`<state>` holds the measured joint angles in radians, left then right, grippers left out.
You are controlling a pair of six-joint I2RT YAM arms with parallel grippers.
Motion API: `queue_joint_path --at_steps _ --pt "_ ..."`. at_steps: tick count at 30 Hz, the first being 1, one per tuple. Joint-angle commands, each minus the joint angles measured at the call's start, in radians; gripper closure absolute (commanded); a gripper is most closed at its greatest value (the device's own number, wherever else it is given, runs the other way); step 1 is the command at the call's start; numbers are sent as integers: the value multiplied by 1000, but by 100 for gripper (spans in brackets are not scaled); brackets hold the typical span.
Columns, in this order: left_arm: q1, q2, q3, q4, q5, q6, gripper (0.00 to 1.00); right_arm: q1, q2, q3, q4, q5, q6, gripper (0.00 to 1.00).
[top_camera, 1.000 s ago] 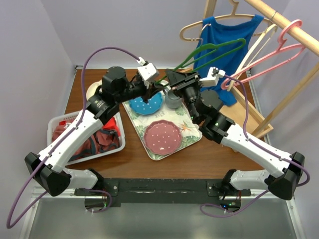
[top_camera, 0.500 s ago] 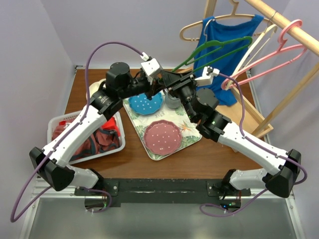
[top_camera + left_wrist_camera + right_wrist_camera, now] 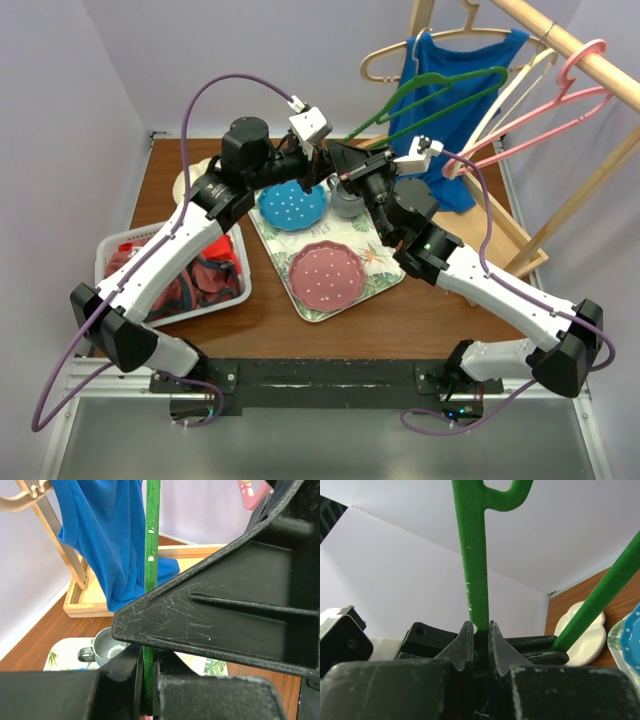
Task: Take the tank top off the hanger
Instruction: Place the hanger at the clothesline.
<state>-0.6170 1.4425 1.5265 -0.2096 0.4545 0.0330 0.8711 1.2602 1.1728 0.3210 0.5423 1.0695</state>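
Top external view: at the left of the table (image 3: 270, 322) a white basket (image 3: 106, 250) holds red clothes, with a white plate (image 3: 184, 182) behind it. The left gripper (image 3: 322, 168) reaches toward the middle, above a patterned tray (image 3: 383, 264) that carries a blue plate (image 3: 292, 206), a pink plate (image 3: 327, 273) and a grey mug (image 3: 347, 204). It is clenched on a thin bar of a green hanger (image 3: 151, 555), which the left wrist view shows pinched low between its fingers. Just beside it, the right gripper (image 3: 344, 170) grasps the same green hanger, a bar squeezed between its fingers (image 3: 465, 641) in the right wrist view. The green hanger slants up and right across the front of the blue tank top (image 3: 452, 125). The tank top hangs by its straps on a wooden hanger (image 3: 385, 55) at the rail (image 3: 590, 65), well right of both grippers. A white hanger (image 3: 515, 90) and a pink hanger (image 3: 570, 100) hang farther right.
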Motion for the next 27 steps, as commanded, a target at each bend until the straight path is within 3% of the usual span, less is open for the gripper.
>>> queue_joint_path --at_steps 1,3,8,9,15,22,27 --pt "-1 7 52 95 -36 -25 98 11 -25 10 64 56 4 100" --pt "-1 -1 46 101 -48 -25 82 9 -19 39 59 86 0 100" --pt "0 -68 -14 150 -143 -22 66 -9 -2 117 35 142 -8 100" --pt "0 -76 -20 150 -158 -21 51 -30 10 142 27 137 0 100" --pt "0 -131 -40 128 -253 -12 45 -75 68 241 -13 53 38 100" --pt "0 -214 -112 72 -450 13 29 -125 99 275 -39 10 119 100" --pt "2 -266 -158 52 -539 21 11 -178 113 309 -53 -11 176 100"
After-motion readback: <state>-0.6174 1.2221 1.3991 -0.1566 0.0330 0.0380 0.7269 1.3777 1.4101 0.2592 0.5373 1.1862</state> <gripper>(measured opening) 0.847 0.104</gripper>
